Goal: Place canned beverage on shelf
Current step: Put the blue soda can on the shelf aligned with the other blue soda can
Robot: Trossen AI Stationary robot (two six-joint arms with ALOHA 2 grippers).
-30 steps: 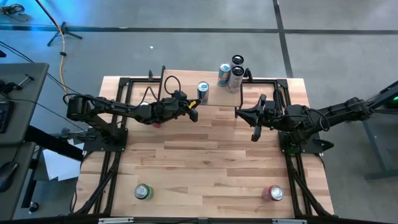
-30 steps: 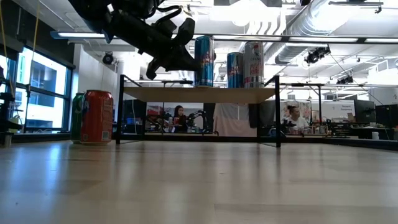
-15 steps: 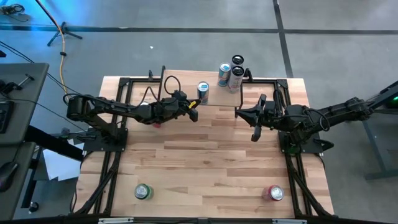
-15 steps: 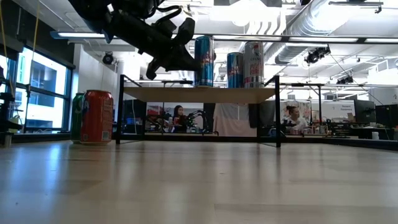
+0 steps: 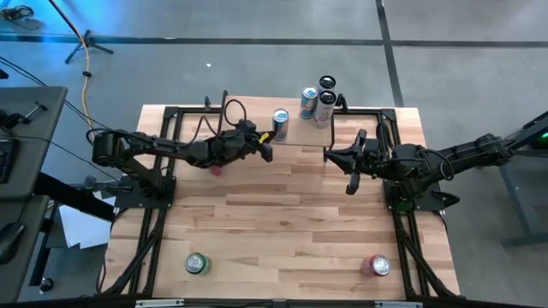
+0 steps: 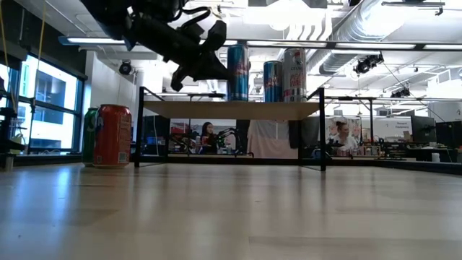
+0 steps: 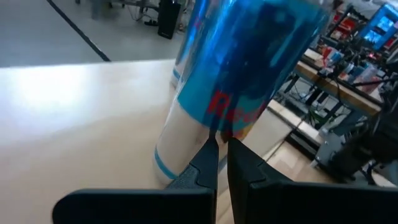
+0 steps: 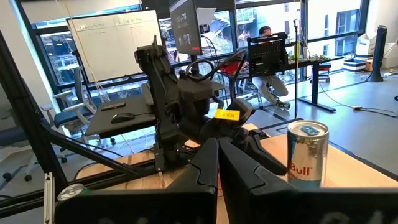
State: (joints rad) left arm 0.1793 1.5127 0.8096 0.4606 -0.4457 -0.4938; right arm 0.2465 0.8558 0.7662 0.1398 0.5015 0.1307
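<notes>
Since the earlier frames, left gripper (image 5: pixel 268 147) has edged toward the blue can (image 5: pixel 280 122) on the shelf (image 6: pixel 231 109), upper centre of the high view; closed fingertips (image 7: pixel 210 155) now meet the can's side, gripping nothing. Right gripper (image 5: pixel 328 155), closed and empty, hangs right of centre. Contact point is partly hidden by the fingers; three more cans (image 5: pixel 318 104) stand at the shelf's far end.

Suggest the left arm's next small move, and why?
Probably nudge forward: the left gripper, shut, sits against the blue can standing near the edge of the shelf, apart from the other cans. The right gripper waits, shut.
</notes>
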